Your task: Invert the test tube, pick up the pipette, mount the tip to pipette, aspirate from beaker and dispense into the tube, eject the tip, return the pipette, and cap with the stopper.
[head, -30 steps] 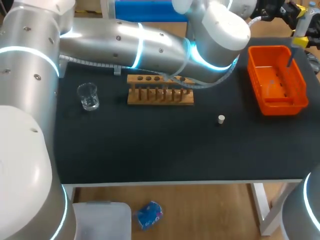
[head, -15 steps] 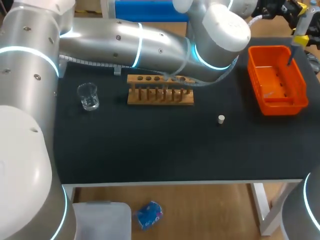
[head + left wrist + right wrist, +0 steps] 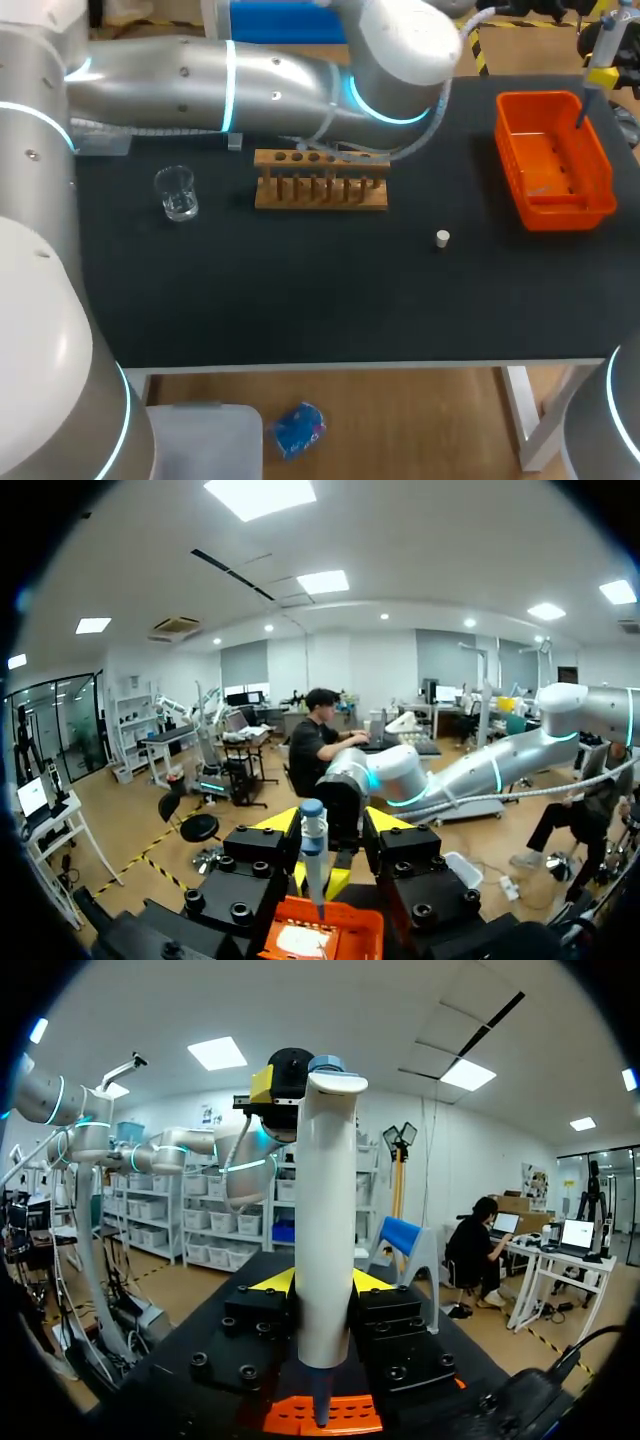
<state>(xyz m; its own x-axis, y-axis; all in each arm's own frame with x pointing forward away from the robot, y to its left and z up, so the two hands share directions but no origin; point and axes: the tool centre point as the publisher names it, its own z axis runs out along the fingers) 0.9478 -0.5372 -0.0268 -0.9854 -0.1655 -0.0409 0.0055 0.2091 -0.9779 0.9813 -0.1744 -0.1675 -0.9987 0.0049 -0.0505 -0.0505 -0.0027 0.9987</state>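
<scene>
Standing upright between the fingers of the right gripper (image 3: 320, 1280): the pipette (image 3: 325, 1220), white-bodied, clamped from both sides, with its narrow lower end pointing down over the orange basket (image 3: 560, 212).

Left gripper (image 3: 330, 825): fingers apart. In the left wrist view the pipette shows as a slim shape in the gap between them. Whether either finger touches it cannot be told.

Orange basket: at the counter's (image 3: 300, 290) far right side.

Wooden rack (image 3: 320, 192): near the counter's back, about mid-width, with a row of holes along its top.

Beaker (image 3: 177, 192): clear glass, upright, to the left of the rack and apart from it.

Stopper (image 3: 442, 238): small and pale, lying alone on the counter between the rack and the basket, nearer the front than either.

Change from the earlier frames: the left arm (image 3: 270, 85) has drawn back and up. Its elbow now sits farther left and closer to the back edge in the head view, so the rack's right end is uncovered. The dark wrist parts seen earlier at the top edge beside the basket have moved back but still show. The pipette over the basket, the rack, the beaker and the stopper are all where they were.
</scene>
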